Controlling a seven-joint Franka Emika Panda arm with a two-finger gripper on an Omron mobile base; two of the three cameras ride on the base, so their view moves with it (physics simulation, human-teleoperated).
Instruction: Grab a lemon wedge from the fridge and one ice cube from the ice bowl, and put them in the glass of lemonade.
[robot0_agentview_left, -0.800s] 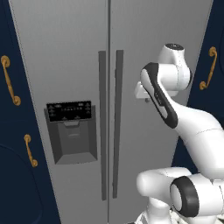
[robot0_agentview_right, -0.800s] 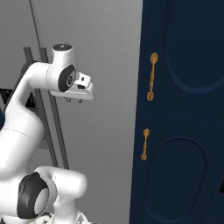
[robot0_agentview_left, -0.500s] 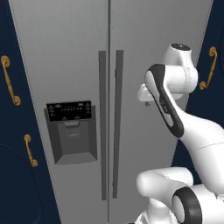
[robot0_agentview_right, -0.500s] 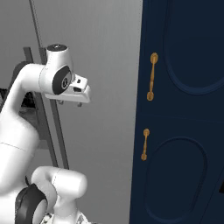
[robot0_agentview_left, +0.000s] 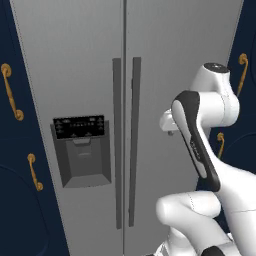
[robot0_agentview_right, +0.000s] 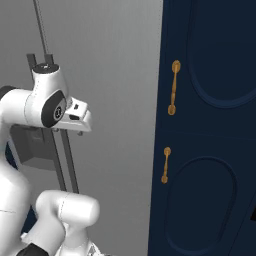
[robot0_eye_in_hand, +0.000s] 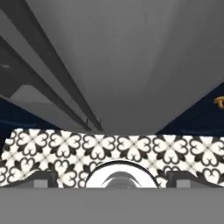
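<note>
The tall grey stainless two-door fridge (robot0_agentview_left: 100, 75) stands shut, its two dark vertical bar handles (robot0_agentview_left: 125, 140) side by side at the centre seam and a black-panelled dispenser (robot0_agentview_left: 80, 150) at about eight o'clock in the left base view. The lemon wedge must be inside, so nothing of it can be judged yet — nor of the ice or the lemonade.

The white arm's tool (robot0_agentview_right: 79, 131) hangs in front of the right-hand door, to the three o'clock side of the handles and apart from them. In the hand view the small dark fingertips (robot0_eye_in_hand: 41, 178) sit far apart at five and seven o'clock, so the tool is spread wide and holds nothing. That view looks down the door toward a black-and-white patterned floor (robot0_eye_in_hand: 109, 148), with the handles running off at nine o'clock.

The risks from here, as I judge them:
- The tool points down along the door rather than at a handle; closing in from this pose could scrape the steel or slide off the bar.
- The two handles lie close together — fingers could straddle both, or catch the wrong door.
- The elbow stands near the navy cabinet with gold handles (robot0_agentview_right: 172, 95); a wide door swing could drive the arm into it.
- A base parked this close may block the door's arc.
</note>
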